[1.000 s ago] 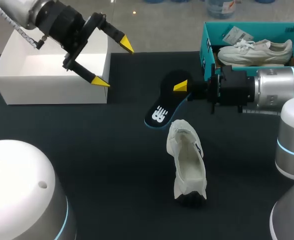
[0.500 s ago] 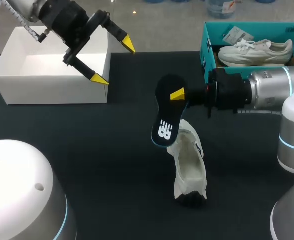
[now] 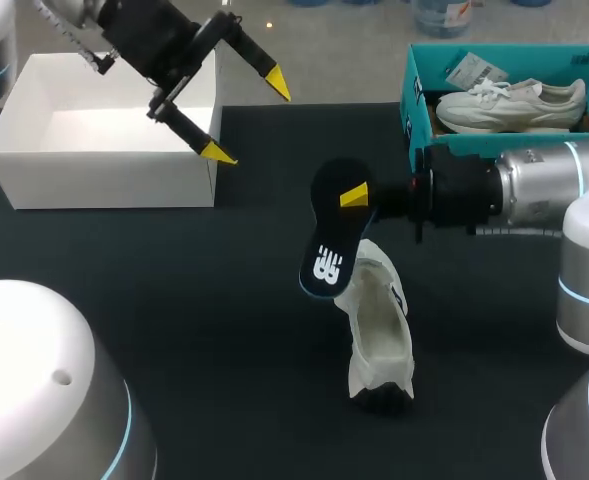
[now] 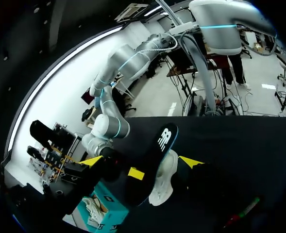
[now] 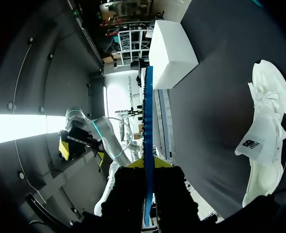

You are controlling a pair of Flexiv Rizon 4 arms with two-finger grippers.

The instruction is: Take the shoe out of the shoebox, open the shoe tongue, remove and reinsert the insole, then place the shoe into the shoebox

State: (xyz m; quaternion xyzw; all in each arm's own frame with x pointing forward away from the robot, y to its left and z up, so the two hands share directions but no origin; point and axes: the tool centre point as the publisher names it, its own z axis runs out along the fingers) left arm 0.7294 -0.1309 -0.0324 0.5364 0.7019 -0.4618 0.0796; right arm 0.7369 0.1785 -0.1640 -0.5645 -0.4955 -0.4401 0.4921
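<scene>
My right gripper (image 3: 359,197) is shut on the toe end of a black insole (image 3: 326,255) with a white logo, held in the air. The insole slants down, and its heel end hangs just above the white shoe (image 3: 379,330). That shoe lies on the dark table with its opening facing up. In the right wrist view the insole (image 5: 148,121) shows edge-on between the fingers, with the shoe (image 5: 266,141) off to one side. My left gripper (image 3: 246,117) hangs open over the white box's corner, holding nothing. From its wrist view (image 4: 142,161) the insole (image 4: 163,143) and shoe (image 4: 163,182) lie ahead.
A white open box (image 3: 104,140) stands at the back left. At the back right a teal shoebox (image 3: 414,80) holds a second white shoe (image 3: 509,100). The dark table surface (image 3: 224,320) spreads to the front and left of the shoe.
The right gripper drew slightly left and turned, swinging the insole over the shoe. The left gripper rose and shifted right, still open.
</scene>
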